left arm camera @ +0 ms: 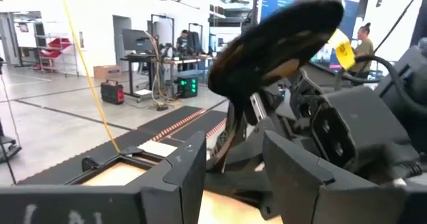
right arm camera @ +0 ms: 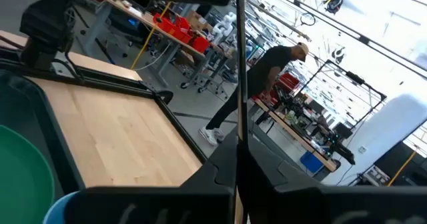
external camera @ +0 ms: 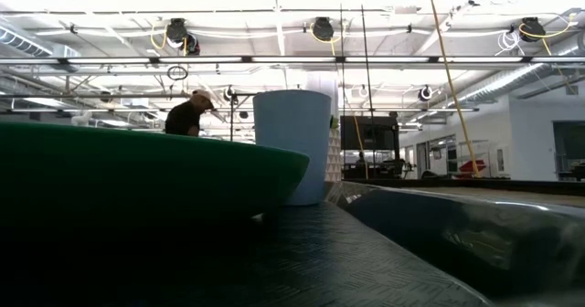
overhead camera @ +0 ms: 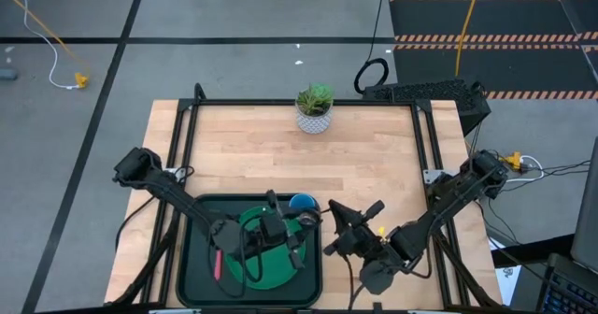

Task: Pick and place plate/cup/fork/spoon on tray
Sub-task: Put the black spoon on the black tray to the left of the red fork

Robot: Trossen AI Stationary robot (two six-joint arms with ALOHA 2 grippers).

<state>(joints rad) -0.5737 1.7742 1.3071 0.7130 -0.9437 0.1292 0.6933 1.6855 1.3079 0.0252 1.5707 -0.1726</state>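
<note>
The spoon (right arm camera: 240, 64) is seen as a slim silver stem standing nearly upright, clamped between the closed fingers of the right gripper (right arm camera: 239, 151), just beside the tray's (overhead camera: 187, 258) right edge. Its oval bowl (left arm camera: 280, 44) is shown dark and blurred in the left wrist view, and is cut off at the picture's edge in the right wrist view.

The green plate (overhead camera: 271, 267) is laid flat in the tray, the light-blue cup (overhead camera: 302, 202) is set upright at the tray's far right corner, and the red-handled fork (overhead camera: 218, 263) is laid along the plate's left side. The fork's tines cannot be made out. Much of the plate is covered from above by the left arm.

The left gripper (left arm camera: 230, 164) is held over the plate, pointed toward the right gripper, its fingers parted with the spoon's stem between them. The right arm is bent in from the table's right side.
</note>
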